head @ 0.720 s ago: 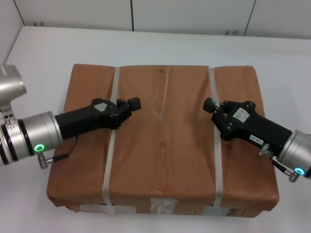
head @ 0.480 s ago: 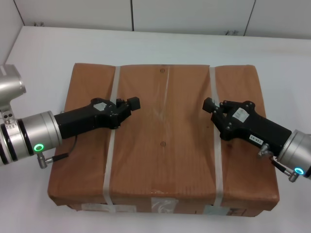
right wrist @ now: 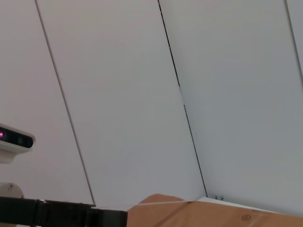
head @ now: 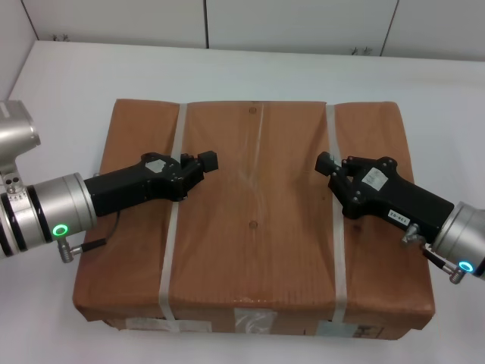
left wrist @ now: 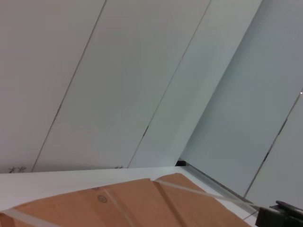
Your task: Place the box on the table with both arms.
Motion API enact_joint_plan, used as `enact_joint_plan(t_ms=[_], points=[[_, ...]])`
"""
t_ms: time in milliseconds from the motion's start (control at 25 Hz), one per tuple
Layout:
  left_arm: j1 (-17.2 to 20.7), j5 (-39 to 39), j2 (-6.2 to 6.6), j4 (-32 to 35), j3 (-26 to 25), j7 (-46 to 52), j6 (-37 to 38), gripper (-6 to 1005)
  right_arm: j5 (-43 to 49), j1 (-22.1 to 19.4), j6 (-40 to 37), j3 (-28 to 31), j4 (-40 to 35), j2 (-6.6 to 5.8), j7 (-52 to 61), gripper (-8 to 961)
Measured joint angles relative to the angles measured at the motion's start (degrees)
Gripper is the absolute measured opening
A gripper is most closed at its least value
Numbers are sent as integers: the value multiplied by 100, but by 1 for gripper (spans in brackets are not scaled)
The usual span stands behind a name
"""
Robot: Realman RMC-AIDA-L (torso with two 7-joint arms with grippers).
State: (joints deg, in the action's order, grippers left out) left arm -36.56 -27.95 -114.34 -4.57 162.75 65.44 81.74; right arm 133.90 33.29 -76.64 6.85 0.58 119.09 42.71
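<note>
The box (head: 254, 250), brown paper with two whitish straps (head: 170, 250), fills the middle of the head view over the white table (head: 250, 72). Its labels (head: 254, 322) face the near side. My left gripper (head: 207, 161) lies over the box top just right of the left strap. My right gripper (head: 326, 163) lies over the top at the right strap (head: 339, 265). Both black gripper bodies are held low above the paper and point inward toward each other. The box also shows in the left wrist view (left wrist: 142, 203) and the right wrist view (right wrist: 213, 213).
White wall panels (head: 303, 23) stand behind the table's far edge. Bare tabletop shows beyond the box and on both sides. The right gripper shows at the edge of the left wrist view (left wrist: 279, 215). The left arm shows in the right wrist view (right wrist: 61, 213).
</note>
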Motion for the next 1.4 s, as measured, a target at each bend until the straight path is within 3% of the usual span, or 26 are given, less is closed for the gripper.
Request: enact_joint_plan(t_ms=[280,680,1080,1400], points=[[-25,0,-70,-166,17,-11,-126,8,26,78,237,-44,22,0,24,52],[-143,61,-190,-198,128,24,-1199,9,64,341,1274,-144,329,0,124,70],[-243,256,-225,-137,128,24,-2116,10,66,712,2590,-236,733,0,375,88],[-280,385,-239,103,125,-19,-2677,10,65,811,2786,-400,752,0,474,103]])
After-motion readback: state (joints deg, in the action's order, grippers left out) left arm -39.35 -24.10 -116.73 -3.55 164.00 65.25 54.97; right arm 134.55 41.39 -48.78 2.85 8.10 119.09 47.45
